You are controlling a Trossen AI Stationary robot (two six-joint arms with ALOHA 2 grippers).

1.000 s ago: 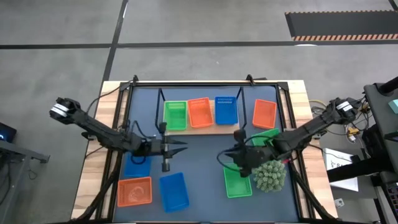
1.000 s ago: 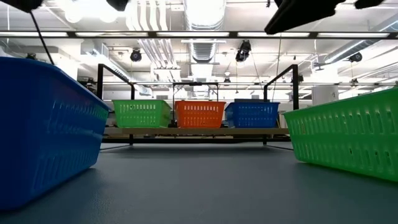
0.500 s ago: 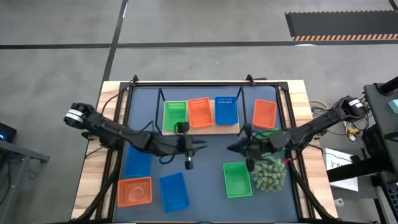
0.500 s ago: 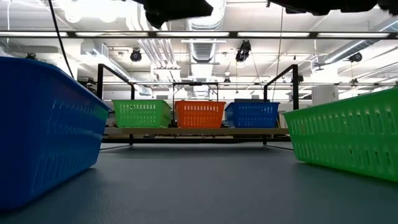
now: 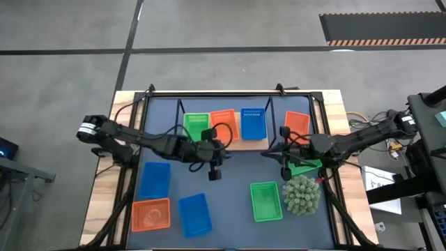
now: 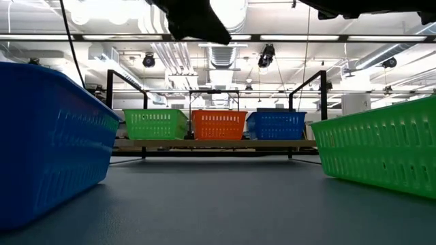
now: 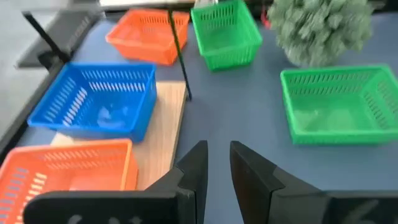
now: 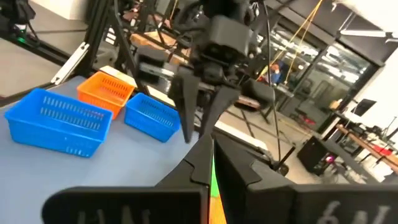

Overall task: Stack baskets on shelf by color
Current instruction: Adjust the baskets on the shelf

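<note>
From above you get the full layout: the shelf (image 5: 230,143) holds a green basket (image 5: 196,126), an orange basket (image 5: 224,124) and a blue basket (image 5: 253,123) side by side, and the left claw (image 5: 224,148) hangs over its front edge, partly covering the green one. The right claw (image 5: 266,152) sits just off the shelf's right end, near a loose green basket (image 5: 267,201) and the spiky plant ball (image 5: 301,194).

The low view shows the three shelf baskets from the front and a blue and a green basket close up, with the arms as dark blobs cut off up top. The left wrist view is what shows the left claw's fingers (image 7: 194,167) a narrow gap apart, holding nothing. The right wrist view shows its own fingers (image 8: 200,163) pressed together, empty.
</note>
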